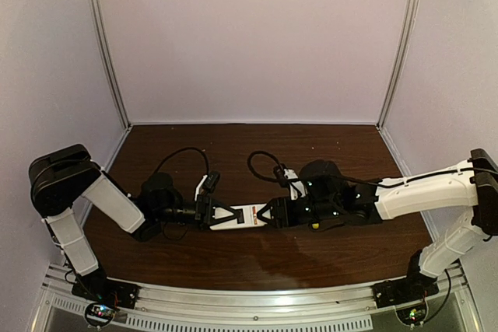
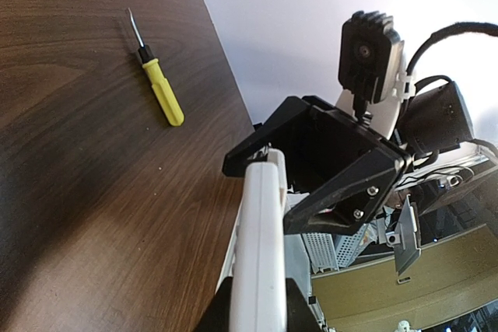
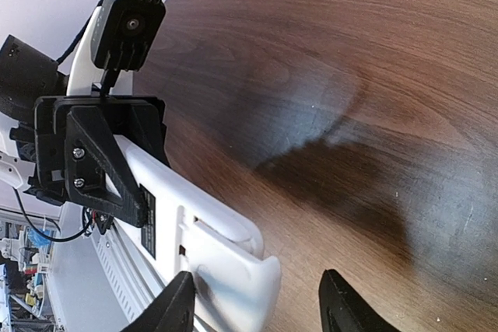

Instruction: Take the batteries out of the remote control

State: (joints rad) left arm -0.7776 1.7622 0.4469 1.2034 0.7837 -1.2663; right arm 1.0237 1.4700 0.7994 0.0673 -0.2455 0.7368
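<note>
Top external view: dark wood table (image 1: pixel 257 153), pale lilac walls (image 1: pixel 249 36). Above the table's middle, the left gripper (image 1: pixel 229 215) clamps one end of the white remote control (image 1: pixel 247 216); the right gripper (image 1: pixel 266 214) gapes open around the other.

You are looking at a dark wood-grain table (image 1: pixel 350 145) standing between plain lilac walls (image 1: pixel 249 36), with aluminium posts (image 1: pixel 106 44) rising at the two back corners. A metal rail (image 1: pixel 257 301) is running along its near edge, and soft light is glinting off the wood.
</note>
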